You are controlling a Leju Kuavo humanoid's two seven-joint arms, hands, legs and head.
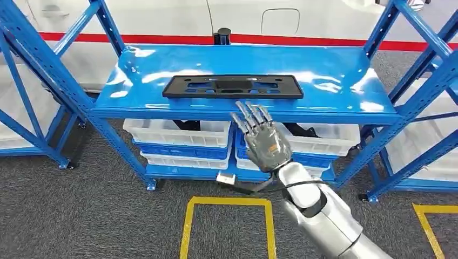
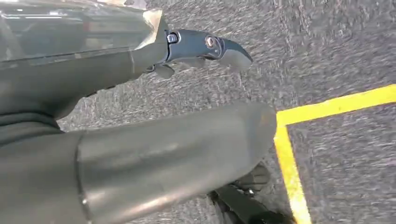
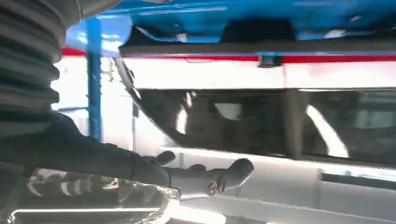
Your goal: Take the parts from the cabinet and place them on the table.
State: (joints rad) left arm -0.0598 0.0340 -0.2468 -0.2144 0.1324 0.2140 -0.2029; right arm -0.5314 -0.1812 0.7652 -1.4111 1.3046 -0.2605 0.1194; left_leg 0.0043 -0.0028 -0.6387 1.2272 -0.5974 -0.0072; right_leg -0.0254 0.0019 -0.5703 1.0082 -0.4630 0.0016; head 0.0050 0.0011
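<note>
A flat black plastic part (image 1: 232, 86), long with cut-outs, lies across the middle of the blue cabinet's top shelf (image 1: 345, 81). My right hand (image 1: 262, 137) is raised just in front of the shelf's front edge, below the part's right half. Its fingers are spread and point up at the part, and it holds nothing. In the right wrist view the right hand (image 3: 187, 175) is empty, with the blue shelf (image 3: 327, 14) beyond it. My left hand (image 2: 205, 46) hangs over the grey carpet with a finger stretched out and nothing in it.
White bins (image 1: 178, 132) (image 1: 324, 137) stacked on blue ones fill the lower shelf. Slanted blue rack struts (image 1: 48, 75) (image 1: 421, 91) flank the cabinet. Yellow floor lines (image 1: 227, 202) (image 2: 287, 158) mark the carpet. A white vehicle with a red stripe (image 1: 162, 38) stands behind.
</note>
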